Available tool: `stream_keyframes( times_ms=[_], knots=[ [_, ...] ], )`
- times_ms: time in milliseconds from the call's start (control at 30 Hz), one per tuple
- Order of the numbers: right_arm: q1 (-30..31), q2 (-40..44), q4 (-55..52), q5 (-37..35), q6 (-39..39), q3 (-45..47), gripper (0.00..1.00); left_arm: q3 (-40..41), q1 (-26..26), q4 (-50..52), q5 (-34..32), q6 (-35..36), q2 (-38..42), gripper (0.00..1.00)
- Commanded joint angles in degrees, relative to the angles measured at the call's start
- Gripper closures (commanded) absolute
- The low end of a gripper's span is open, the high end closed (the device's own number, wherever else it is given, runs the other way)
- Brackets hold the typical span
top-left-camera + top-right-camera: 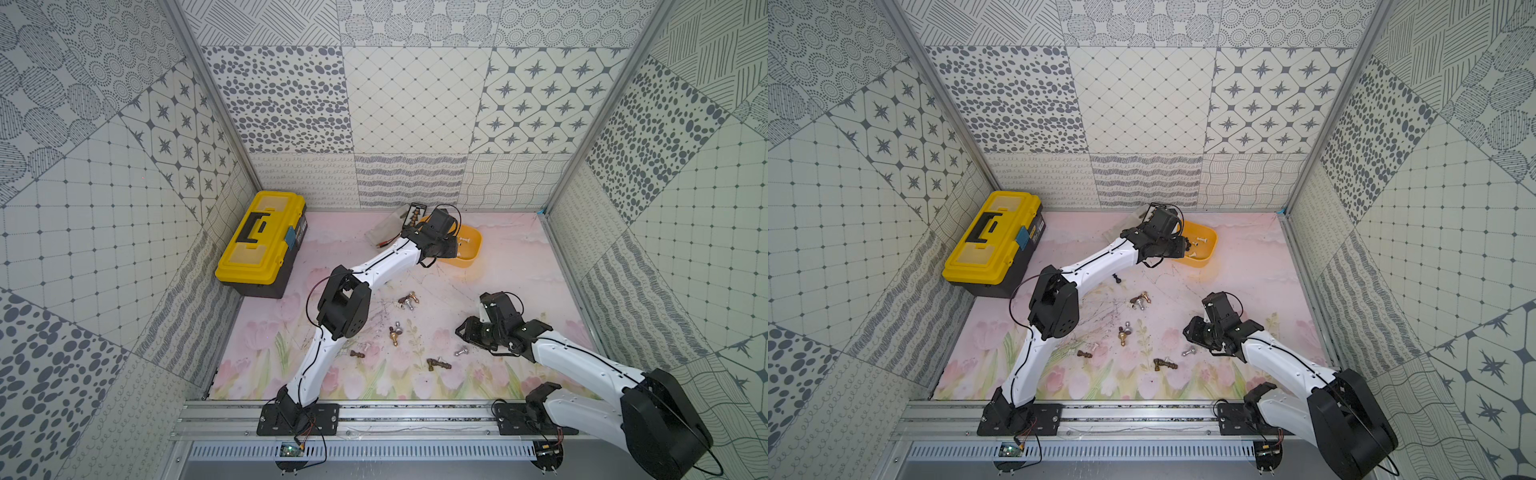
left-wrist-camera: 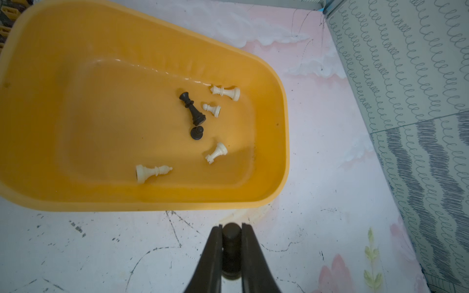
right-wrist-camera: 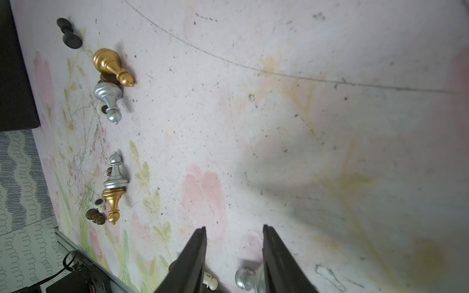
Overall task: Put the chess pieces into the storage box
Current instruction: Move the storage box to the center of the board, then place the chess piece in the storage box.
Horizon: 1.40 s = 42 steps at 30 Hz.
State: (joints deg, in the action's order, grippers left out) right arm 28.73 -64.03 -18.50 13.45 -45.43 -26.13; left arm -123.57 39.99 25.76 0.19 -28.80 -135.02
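Between the tips of the left end effector [image 2: 231, 228]: one small black piece [image 2: 231, 251], pinched tight from both sides.
Just past those tips: the yellow-orange storage box [image 2: 285, 142] sits on the bench [image 2: 330, 203]. The tips look close to its wall, maybe not over the inside yet.
Inside the box: six chess pieces [image 2: 225, 92], four white and two black.
Right end effector [image 3: 233, 228]: about half open, holding nothing. A silver piece [image 3: 247, 279] lies on the bench right by one tip.
Farther out: loose pieces [image 3: 111, 66] in gold, silver and dark colors lie about on the bench.
How they feel, I think: tiny, light, hard and smooth, so they may roll or pop out.
Best place to grab: the slim stem above the round base.
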Motion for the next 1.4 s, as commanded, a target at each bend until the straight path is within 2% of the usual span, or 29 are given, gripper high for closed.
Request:
stream_keyframes(
  times_ms=[0,133,233,400,567,833,1367],
  knots=[
    [-0.34,-0.4,1.41,0.83,-0.21,0.75,0.58,-8.26,-1.04,-2.09,-2.35,4.31,-6.35,0.89],
    [-0.41,-0.34,1.66,0.94,-0.47,0.82,0.58,-17.1,-1.27,1.6,-4.59,6.72,-13.64,0.88],
    [-0.49,0.29,1.42,1.22,-0.71,1.17,0.58,-18.33,-1.46,2.81,-6.22,6.85,-15.45,0.86],
    [-0.43,2.56,0.02,0.87,-0.8,0.91,0.58,-18.04,-1.5,6.11,-7.01,6.85,-15.62,0.83],
    [-0.45,2.57,-3.05,0.92,1.48,-1.26,0.57,-16.58,-1.4,11.43,-7.01,5.02,-15.45,0.75],
    [-0.47,4.06,-3.03,1.03,1.07,-0.67,0.57,-9.33,-0.45,14.29,-7.66,3.12,-12.01,0.6],
    [-0.51,5.35,-3.22,2.24,1.72,-1.59,0.57,-8.84,1.41,18.42,-9.05,2.77,-8.54,0.59]
  ],
)
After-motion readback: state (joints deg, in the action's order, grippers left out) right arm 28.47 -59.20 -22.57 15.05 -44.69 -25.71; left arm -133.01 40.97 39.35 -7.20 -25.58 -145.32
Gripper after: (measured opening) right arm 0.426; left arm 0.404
